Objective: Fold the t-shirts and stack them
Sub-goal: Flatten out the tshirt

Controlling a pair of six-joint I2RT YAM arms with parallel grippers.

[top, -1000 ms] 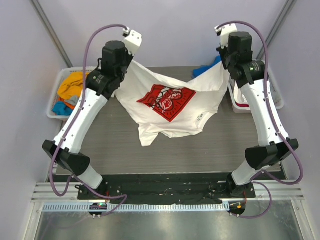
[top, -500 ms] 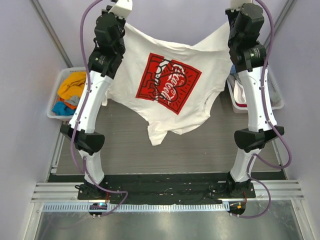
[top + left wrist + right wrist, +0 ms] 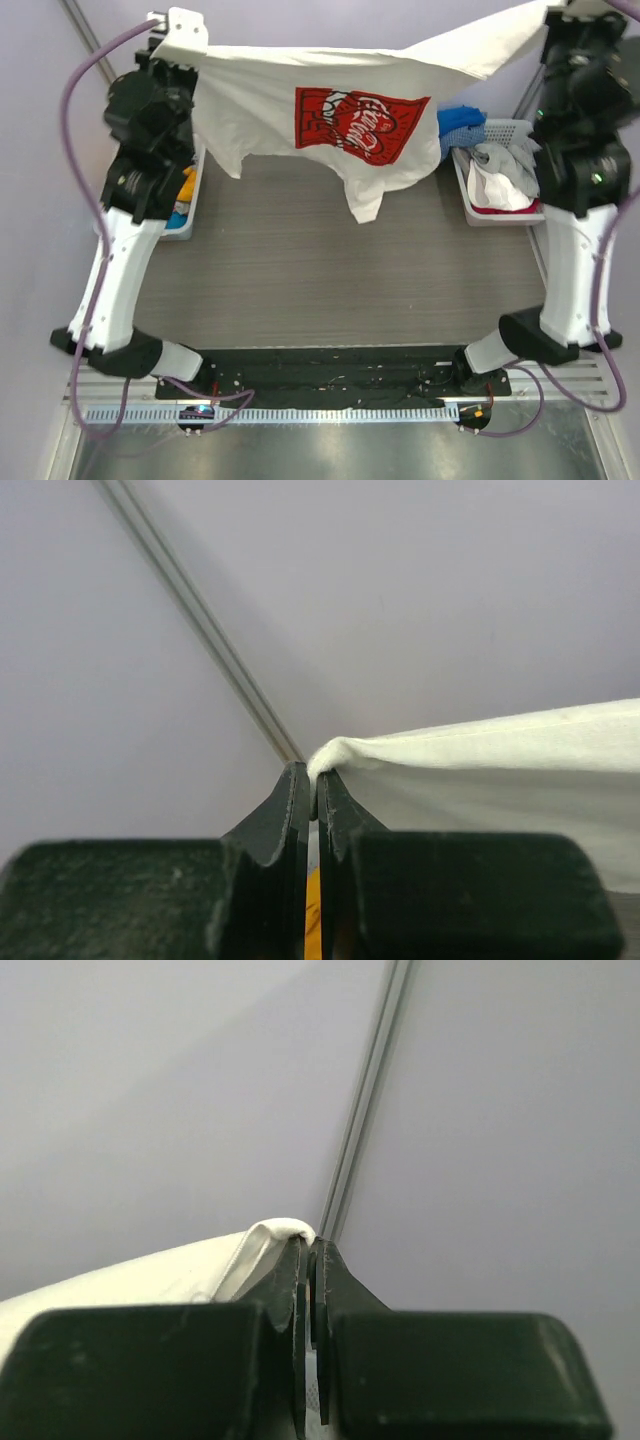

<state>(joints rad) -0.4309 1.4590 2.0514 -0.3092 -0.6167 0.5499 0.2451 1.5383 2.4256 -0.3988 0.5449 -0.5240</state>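
A large white t-shirt [image 3: 300,80] with a red square chest logo [image 3: 360,120] hangs stretched high above the table between both arms. My left gripper [image 3: 313,778] is shut on one edge of the white shirt [image 3: 480,755]. My right gripper [image 3: 309,1250] is shut on the other edge [image 3: 200,1270]. In the top view the left gripper [image 3: 185,35] is at the upper left; the right one sits at the frame's top right edge. The shirt's lower part dangles over the back of the table.
A white slatted basket [image 3: 500,215] at the back right holds grey, white and blue shirts [image 3: 462,122]. Another basket [image 3: 185,225] at the back left, mostly hidden by the left arm, holds orange cloth [image 3: 187,185]. The dark wood-grain table [image 3: 330,280] lies below.
Both arms have risen and spread apart, lifting the white shirt off the table and pulling it taut and wide. More of the right basket has come into view.
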